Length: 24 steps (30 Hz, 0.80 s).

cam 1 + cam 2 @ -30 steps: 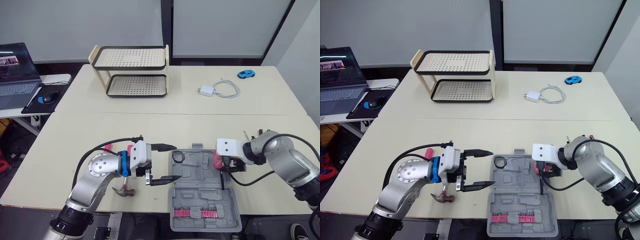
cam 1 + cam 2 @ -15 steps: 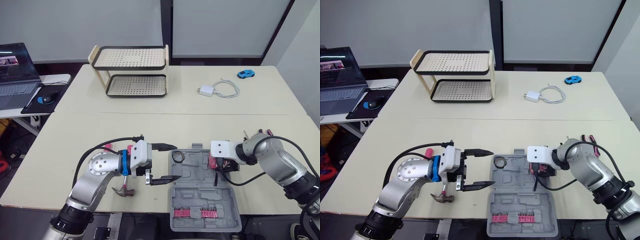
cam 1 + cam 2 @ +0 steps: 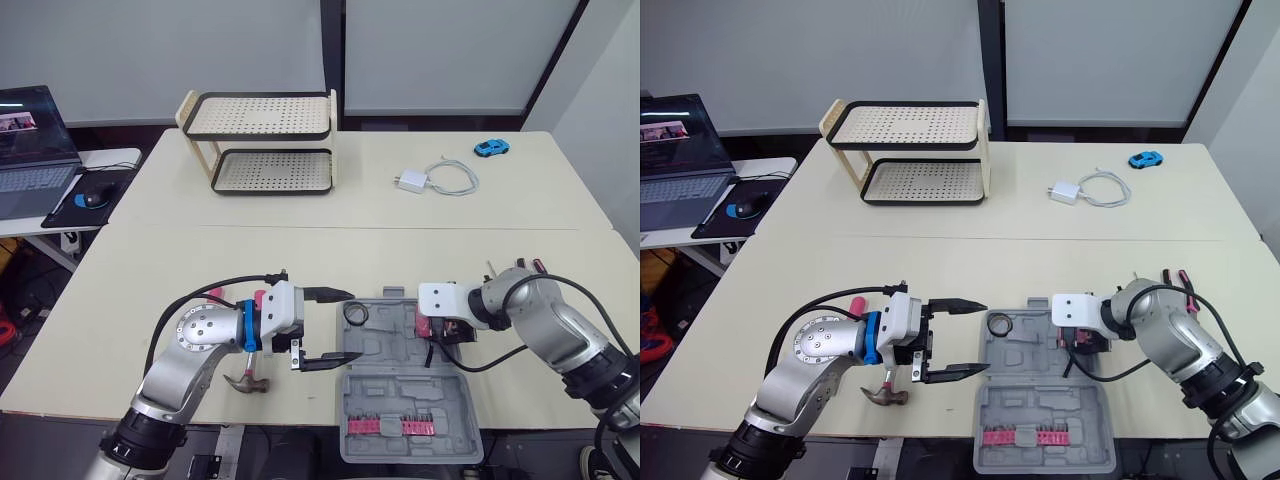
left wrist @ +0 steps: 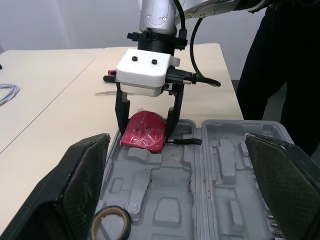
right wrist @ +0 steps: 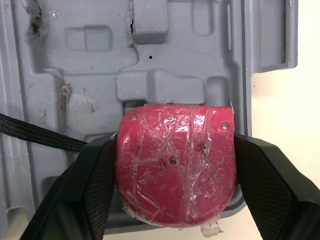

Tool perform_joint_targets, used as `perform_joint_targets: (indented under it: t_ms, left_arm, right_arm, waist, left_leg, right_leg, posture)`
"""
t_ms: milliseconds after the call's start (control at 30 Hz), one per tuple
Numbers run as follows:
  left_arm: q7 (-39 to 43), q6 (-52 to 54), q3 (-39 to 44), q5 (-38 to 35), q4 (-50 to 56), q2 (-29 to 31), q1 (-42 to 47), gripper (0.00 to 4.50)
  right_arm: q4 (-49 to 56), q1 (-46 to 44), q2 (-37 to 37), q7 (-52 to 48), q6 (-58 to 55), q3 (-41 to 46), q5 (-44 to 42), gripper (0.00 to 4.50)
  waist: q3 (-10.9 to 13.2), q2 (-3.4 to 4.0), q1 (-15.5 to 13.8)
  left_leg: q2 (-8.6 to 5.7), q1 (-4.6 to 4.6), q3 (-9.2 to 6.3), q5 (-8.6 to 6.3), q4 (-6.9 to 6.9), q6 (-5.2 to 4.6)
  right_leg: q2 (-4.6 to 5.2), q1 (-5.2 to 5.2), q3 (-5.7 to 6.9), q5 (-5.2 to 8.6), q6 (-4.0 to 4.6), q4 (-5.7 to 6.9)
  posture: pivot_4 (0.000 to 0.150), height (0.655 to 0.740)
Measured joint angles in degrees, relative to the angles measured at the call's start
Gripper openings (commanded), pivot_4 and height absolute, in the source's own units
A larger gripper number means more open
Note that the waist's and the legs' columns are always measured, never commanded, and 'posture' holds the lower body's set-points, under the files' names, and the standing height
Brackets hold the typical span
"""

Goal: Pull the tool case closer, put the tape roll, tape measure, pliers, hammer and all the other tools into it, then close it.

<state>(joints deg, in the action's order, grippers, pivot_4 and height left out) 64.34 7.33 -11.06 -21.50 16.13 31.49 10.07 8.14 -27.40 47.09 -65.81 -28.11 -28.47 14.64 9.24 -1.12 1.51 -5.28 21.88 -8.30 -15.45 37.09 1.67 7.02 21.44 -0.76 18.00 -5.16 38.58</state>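
The right end effector (image 5: 175, 186) is clamped on the red tape measure (image 5: 175, 160), one black finger pressed to each side. It holds it low over the open tool case (image 3: 385, 362). Straight below the fingers lies a moulded recess near the case's rim. I cannot tell whether the tape measure already touches the plastic. A black strap (image 5: 35, 132) trails off it across the tray to one side of the fingers.

The left end effector (image 3: 340, 325) hangs empty with its fingers spread wide, just beside the case. The tape roll (image 3: 355, 313) lies in the tray just ahead of its fingertips, and the hammer (image 3: 245, 383) is on the desk (image 3: 150, 290) under that arm.

To my eye, the placing goes best if the right arm sinks straight down until the tape measure seats. The fingers should then part only a little and lift away vertically, so they don't drag it back out. The strap wants tucking inside the rim, or it may foul the lid later. The case looks light, so a sideways nudge could shift it.
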Motion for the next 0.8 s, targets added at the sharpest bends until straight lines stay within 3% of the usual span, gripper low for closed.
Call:
perform_joint_targets:
  t_ms: [67, 200, 567, 800]
  left_arm:
    - [0.03, 0.00, 0.00, 0.04, 0.00, 0.00, 0.00, 4.50]
    - [0.08, 0.00, -0.01, 0.13, -0.01, -0.02, 0.14, 4.50]
    - [0.19, -0.03, -1.14, 0.17, -0.04, -0.22, 0.26, 4.50]
    - [0.57, -0.08, -1.22, 0.13, -0.46, -0.27, 1.10, 4.50]
  right_arm:
    - [-0.47, 0.05, -0.07, 0.03, 0.30, 0.00, 0.03, 3.25]
    - [-0.60, 0.05, -0.23, 0.07, 0.47, 0.07, 0.05, 4.48]
    - [5.83, 0.04, 1.12, -1.53, -0.99, 2.53, -0.82, 4.48]
    - [15.25, 0.31, 3.29, -5.51, -8.79, 11.26, -10.71, 4.48]
  waist:
    - [0.00, 0.00, 0.00]
    - [0.00, 0.00, -0.01]
    - [0.00, 0.00, -0.03]
    - [0.01, -0.01, -0.06]
  left_leg:
    - [0.00, 0.00, 0.00, 0.00, 0.00, 0.00]
    - [0.00, 0.00, 0.00, 0.00, 0.00, 0.00]
    - [-0.01, 0.01, -0.02, 0.00, 0.00, 0.00]
    - [0.00, 0.02, -0.08, -0.01, -0.01, -0.01]
  right_leg:
    - [0.00, 0.00, 0.00, 0.00, 0.00, 0.00]
    - [0.00, 0.00, 0.00, 0.00, 0.00, 0.00]
    - [0.00, 0.00, 0.01, 0.00, 0.00, 0.00]
    - [0.00, -0.03, 0.06, 0.00, 0.00, -0.02]
  posture:
    - [0.150, 0.7400]
    - [0.150, 0.7400]
    - [0.150, 0.7400]
    - [0.150, 0.7400]
